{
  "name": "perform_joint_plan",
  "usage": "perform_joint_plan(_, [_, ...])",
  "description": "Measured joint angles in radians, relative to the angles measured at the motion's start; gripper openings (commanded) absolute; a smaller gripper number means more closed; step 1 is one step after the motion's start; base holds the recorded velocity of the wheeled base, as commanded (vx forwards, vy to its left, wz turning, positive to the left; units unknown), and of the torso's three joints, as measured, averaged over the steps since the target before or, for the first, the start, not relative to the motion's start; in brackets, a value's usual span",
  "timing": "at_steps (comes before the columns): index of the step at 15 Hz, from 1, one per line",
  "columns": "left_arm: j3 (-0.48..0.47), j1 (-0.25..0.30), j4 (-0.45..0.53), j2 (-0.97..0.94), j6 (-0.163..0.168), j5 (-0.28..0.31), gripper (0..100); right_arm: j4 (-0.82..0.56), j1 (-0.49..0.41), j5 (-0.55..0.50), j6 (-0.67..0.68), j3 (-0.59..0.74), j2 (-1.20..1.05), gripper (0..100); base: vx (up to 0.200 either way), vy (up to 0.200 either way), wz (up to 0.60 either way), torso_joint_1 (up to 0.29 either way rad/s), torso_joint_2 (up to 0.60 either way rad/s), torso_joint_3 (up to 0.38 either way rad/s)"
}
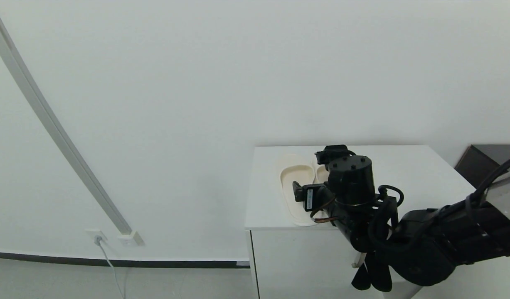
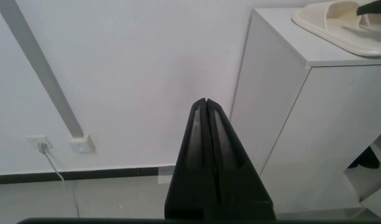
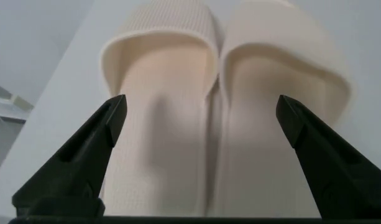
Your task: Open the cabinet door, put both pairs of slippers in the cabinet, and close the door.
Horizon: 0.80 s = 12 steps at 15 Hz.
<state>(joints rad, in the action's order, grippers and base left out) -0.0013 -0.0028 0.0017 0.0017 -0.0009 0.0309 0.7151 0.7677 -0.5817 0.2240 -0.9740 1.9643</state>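
The room had a plain white wall point(image 1: 196, 83) with one grey strip point(image 1: 51, 120) running across it at a slant. Near the strip's lower end was one socket point(image 1: 96, 236), from which one thin cable point(image 1: 111, 265) hung toward the floor.

Against this wall stood one white cabinet point(image 1: 408, 182). On its top, toward the robot's left side, lay one pair of slippers point(image 1: 297, 185), cream in colour. The two slippers lay side by side and touched each other along their inner edges. One of them reached with its end almost to the cabinet's front edge.

The right claw point(image 3: 201, 102) was above this pair and stood open. Its two black fingers point(image 3: 84, 155) were wide apart, one over each slipper, and they held nothing. I could not tell whether they touched the slippers.

The left claw point(image 2: 206, 106) was about as high, in front of the cabinet near its left corner. Its two fingers were pressed together, with nothing between them. From there the cabinet's side wall point(image 2: 277, 106) and the slipper near the edge were in sight. Whether the door was open, I could not tell for sure.
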Motion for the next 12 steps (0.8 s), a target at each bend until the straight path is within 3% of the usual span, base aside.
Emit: perform_joint_plan(12, [0.001, 0.000, 0.000, 0.000, 0.000, 0.000, 0, 0.076, -0.079, 0.012, -0.048, -0.191, 0.182, 100, 0.000, 0.000, 0.00, 0.000, 0.00, 0.000])
